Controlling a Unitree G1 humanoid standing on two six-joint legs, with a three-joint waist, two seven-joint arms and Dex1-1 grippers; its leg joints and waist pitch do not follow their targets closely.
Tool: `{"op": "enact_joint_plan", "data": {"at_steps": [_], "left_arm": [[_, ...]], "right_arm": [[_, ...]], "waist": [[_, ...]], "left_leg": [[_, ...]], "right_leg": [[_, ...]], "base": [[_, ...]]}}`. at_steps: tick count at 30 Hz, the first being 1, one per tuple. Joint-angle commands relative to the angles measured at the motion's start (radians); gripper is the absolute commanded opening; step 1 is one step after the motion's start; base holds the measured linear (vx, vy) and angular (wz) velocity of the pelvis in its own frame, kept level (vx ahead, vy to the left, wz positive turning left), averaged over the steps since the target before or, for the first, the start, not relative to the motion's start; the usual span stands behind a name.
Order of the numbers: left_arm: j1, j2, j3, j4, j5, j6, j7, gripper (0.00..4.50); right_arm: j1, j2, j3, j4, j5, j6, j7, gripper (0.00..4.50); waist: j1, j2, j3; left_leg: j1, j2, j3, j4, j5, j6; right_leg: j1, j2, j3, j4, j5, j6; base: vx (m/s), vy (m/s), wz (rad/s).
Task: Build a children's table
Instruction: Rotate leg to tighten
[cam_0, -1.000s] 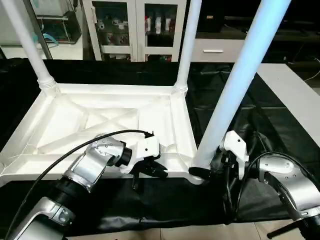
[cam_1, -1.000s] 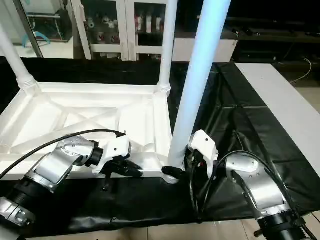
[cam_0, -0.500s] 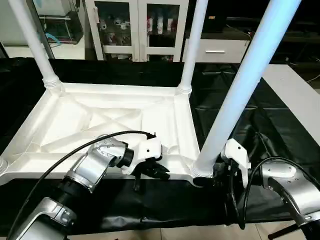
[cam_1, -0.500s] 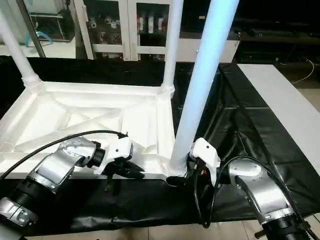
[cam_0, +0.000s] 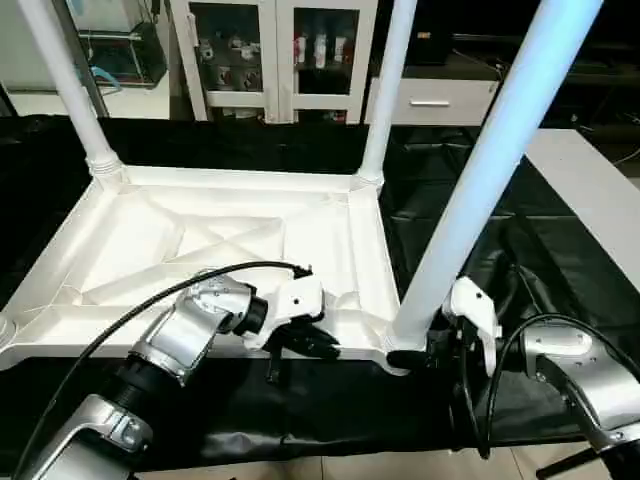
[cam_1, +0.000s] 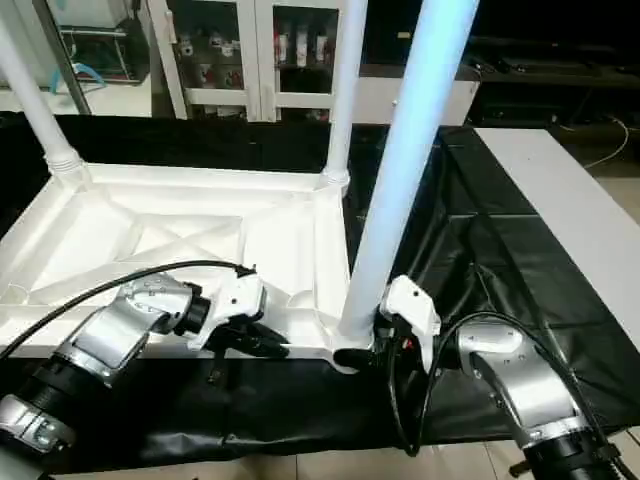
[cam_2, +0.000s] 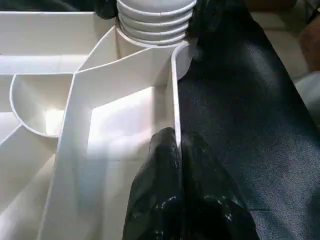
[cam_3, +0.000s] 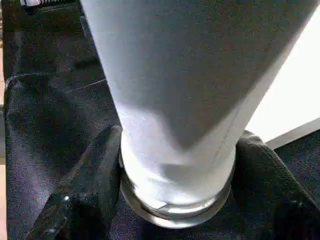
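The children's table top (cam_0: 200, 240) lies upside down on a black cloth, its X-ribbed underside facing up. Three white legs stand in its corner sockets: far left (cam_0: 70, 90), far right (cam_0: 385, 90) and near right (cam_0: 480, 180). My left gripper (cam_0: 325, 345) is shut on the thin near rim (cam_2: 175, 90) of the top, close to the near right socket. My right gripper (cam_0: 410, 355) sits at the foot of the near right leg, and its black fingers (cam_3: 95, 180) press that leg (cam_3: 175, 100) from both sides.
The black cloth (cam_0: 450, 200) covers the work surface, and a white bench (cam_0: 590, 180) runs along its right side. White glass-door cabinets (cam_0: 270, 50) stand behind. A black cable (cam_0: 150, 300) loops from my left forearm over the table top.
My right gripper's fingers have drawn in around the near right leg's foot. The left gripper keeps its hold on the rim. The camera has shifted slightly.
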Motion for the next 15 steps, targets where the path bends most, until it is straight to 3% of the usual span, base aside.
{"op": "enact_joint_plan", "data": {"at_steps": [1,4,5,7,10,15], "left_arm": [[-0.019,-0.026,-0.016,-0.013,-0.032,-0.017,-0.034,0.0],[-0.029,-0.052,0.003,0.013,-0.025,-0.003,0.023,0.0],[-0.041,-0.083,0.019,0.046,-0.016,0.001,0.085,0.0],[-0.056,-0.122,0.033,0.086,-0.002,0.005,0.158,0.0],[-0.081,-0.178,0.044,0.149,0.022,0.016,0.261,0.0],[-0.138,-0.302,0.085,0.267,0.066,0.06,0.516,0.0]], "right_arm": [[0.004,0.029,-0.022,0.003,0.03,0.009,-0.005,2.72],[-0.036,0.107,-0.067,0.074,0.009,-0.005,-0.149,2.72],[-0.07,0.167,-0.101,0.134,-0.003,-0.005,-0.267,2.72],[-0.099,0.237,-0.139,0.185,0.005,0.001,-0.375,2.72],[-0.132,0.32,-0.162,0.238,-0.004,0.005,-0.51,2.72],[-0.207,0.465,-0.156,0.355,-0.095,-0.033,-0.763,2.72]], "waist": [[-0.005,-0.008,-0.057],[-0.012,-0.009,-0.052],[-0.021,-0.009,-0.05],[-0.032,-0.008,-0.052],[-0.044,-0.009,-0.055],[-0.048,-0.008,-0.06]], "left_leg": [[0.004,0.055,-0.024,-0.075,-0.148,0.064],[0.001,0.051,-0.025,-0.077,-0.176,0.054],[0.003,0.049,-0.026,-0.078,-0.206,0.034],[0.001,0.048,-0.031,-0.079,-0.21,0.009],[0.001,0.047,-0.032,-0.078,-0.205,0.006],[0.0,0.044,-0.026,-0.074,-0.142,0.023]], "right_leg": [[0.052,-0.069,0.063,-0.071,-0.203,-0.232],[0.05,-0.069,0.061,-0.081,-0.277,-0.213],[0.045,-0.07,0.058,-0.09,-0.357,-0.191],[0.047,-0.07,0.056,-0.093,-0.397,-0.171],[0.047,-0.069,0.057,-0.093,-0.376,-0.167],[0.046,-0.068,0.059,-0.083,-0.279,-0.196]], "base": [[0.0,0.0,0.0],[0.0,0.0,0.0],[0.0,0.0,0.0],[0.0,0.0,0.0],[0.0,0.0,0.0],[0.0,0.0,0.0]]}}
